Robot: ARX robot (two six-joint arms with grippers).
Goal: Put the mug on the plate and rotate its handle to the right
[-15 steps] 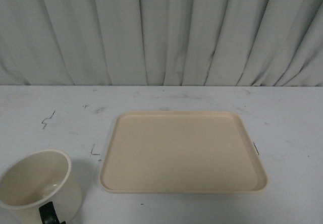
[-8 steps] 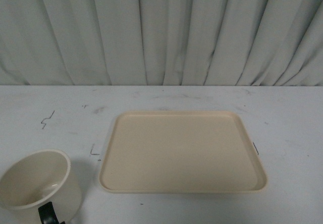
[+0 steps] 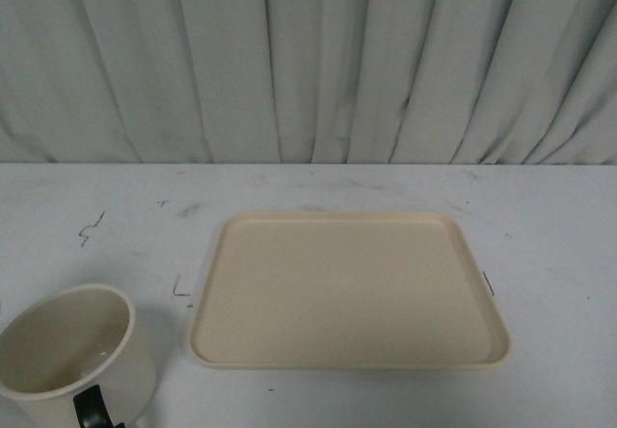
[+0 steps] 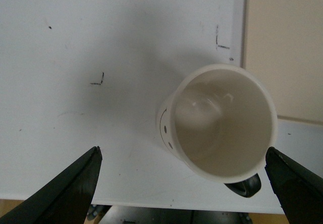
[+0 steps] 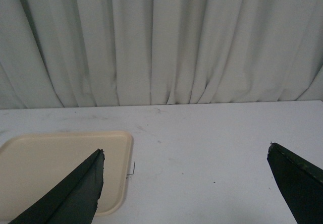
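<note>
The cream-white mug [image 3: 72, 356] stands upright on the white table at the front left, left of the plate. Its black handle [image 3: 93, 411] points toward the table's front edge. The beige plate [image 3: 347, 293] lies flat in the middle and holds nothing. In the left wrist view the mug [image 4: 222, 123] shows from above, with its handle [image 4: 245, 187] by the table edge and part of the smiley face on its side. My left gripper [image 4: 182, 151] is open above the mug, fingers wide on either side. My right gripper [image 5: 185, 153] is open over bare table beside the plate [image 5: 60, 168].
A grey curtain [image 3: 308, 62] hangs behind the table's far edge. Small black marks dot the table [image 3: 92, 226]. The table's front edge [image 4: 151, 204] runs close under the mug in the left wrist view.
</note>
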